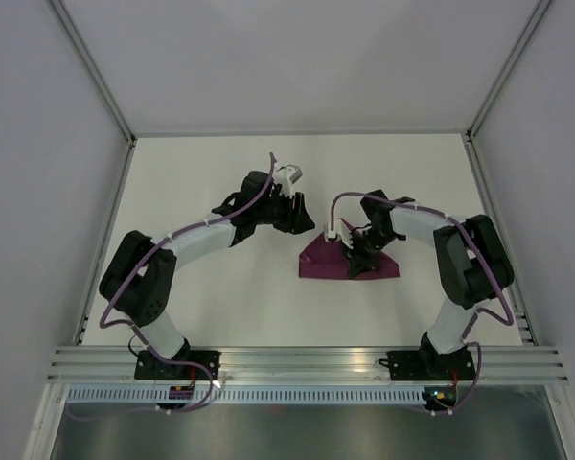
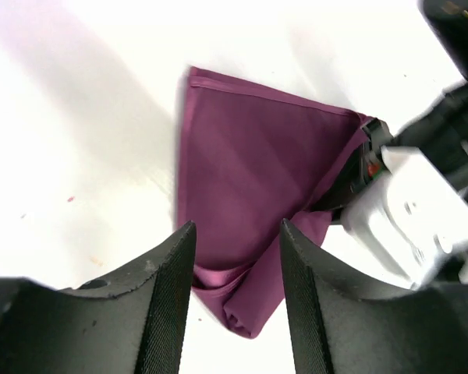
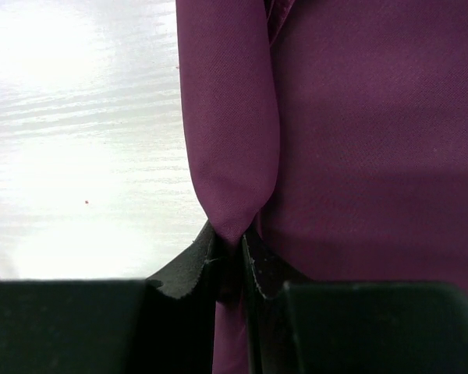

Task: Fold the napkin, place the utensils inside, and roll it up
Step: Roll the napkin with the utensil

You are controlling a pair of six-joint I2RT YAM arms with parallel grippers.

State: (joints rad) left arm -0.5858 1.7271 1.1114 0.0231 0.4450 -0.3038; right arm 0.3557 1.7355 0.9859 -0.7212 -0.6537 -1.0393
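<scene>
The purple-maroon napkin (image 1: 328,262) lies folded into a rough triangle on the white table right of centre. My right gripper (image 1: 363,255) is down on its right part, shut on a rolled fold of the napkin (image 3: 230,140); in the right wrist view the gripper (image 3: 232,238) pinches that fold tight. My left gripper (image 1: 305,223) hovers just above and left of the cloth, open. In the left wrist view its gripper (image 2: 235,231) frames the napkin (image 2: 242,171) and a rolled corner, touching nothing. No utensils are in view.
The white table (image 1: 211,172) is walled by grey panels with metal posts on the left, right and back. An aluminium rail (image 1: 307,362) runs along the near edge by the arm bases. The right arm's white wrist (image 2: 405,210) shows at the napkin's far corner.
</scene>
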